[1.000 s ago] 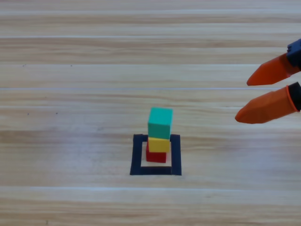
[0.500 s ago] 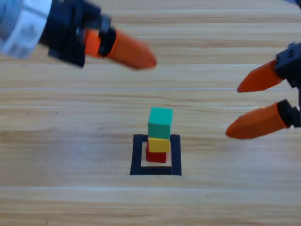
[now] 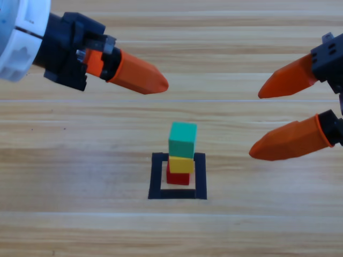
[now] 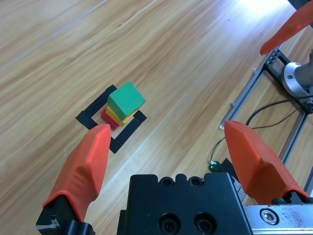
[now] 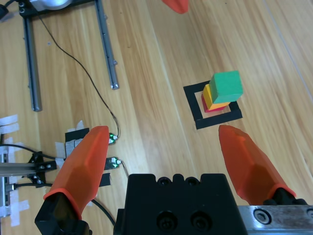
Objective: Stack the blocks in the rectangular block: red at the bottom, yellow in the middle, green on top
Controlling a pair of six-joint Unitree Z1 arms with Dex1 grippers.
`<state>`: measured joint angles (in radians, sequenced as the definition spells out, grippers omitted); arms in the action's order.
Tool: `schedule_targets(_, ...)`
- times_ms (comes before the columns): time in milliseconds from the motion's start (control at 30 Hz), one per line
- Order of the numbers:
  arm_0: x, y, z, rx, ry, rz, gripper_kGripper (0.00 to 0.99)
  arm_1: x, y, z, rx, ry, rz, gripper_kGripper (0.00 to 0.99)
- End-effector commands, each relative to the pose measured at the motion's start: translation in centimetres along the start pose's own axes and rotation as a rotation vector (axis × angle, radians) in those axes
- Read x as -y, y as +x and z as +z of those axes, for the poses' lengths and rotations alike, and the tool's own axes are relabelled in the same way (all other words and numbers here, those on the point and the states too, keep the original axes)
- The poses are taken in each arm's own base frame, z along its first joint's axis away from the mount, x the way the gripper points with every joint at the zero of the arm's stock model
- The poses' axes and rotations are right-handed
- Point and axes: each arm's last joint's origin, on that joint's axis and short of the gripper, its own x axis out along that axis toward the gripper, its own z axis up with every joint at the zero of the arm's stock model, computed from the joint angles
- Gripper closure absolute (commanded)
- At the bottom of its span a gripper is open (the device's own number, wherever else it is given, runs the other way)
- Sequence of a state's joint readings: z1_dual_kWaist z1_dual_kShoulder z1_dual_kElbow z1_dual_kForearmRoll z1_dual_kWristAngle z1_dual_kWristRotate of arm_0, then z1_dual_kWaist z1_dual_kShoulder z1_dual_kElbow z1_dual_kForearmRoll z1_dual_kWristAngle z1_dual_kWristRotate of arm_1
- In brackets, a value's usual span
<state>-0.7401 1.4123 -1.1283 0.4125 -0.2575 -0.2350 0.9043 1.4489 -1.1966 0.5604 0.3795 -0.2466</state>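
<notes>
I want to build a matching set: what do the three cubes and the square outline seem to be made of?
The green cube, yellow cube and red cube look like matte painted wood or foam: flat colour, no glare. The square outline looks like black tape, lying flat on the wooden table.

You won't find any readable text, label, brand, number or sign here: the blocks' faces are plain and the black tape outline [image 3: 177, 176] around them carries no print.

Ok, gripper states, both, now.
Left gripper: open, holding nothing, up left of the stacked cubes.
Right gripper: open, holding nothing, right of the stack.
</notes>
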Motion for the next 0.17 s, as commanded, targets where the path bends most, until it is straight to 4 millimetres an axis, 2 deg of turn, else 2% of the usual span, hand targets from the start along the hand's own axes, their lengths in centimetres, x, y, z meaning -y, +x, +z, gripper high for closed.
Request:
schedule_targets(33,-0.03,0.31,-0.59,-0.012,-0.001,0.012,0.000,-0.81,-0.28,-0.90,-0.032,-0.017,-0.022,0.002)
schedule_targets(167,-0.01,0.29,-0.52,-0.009,-0.001,0.012,0.000,-0.66,0.08,-1.01,-0.045,-0.014,-0.027,0.002)
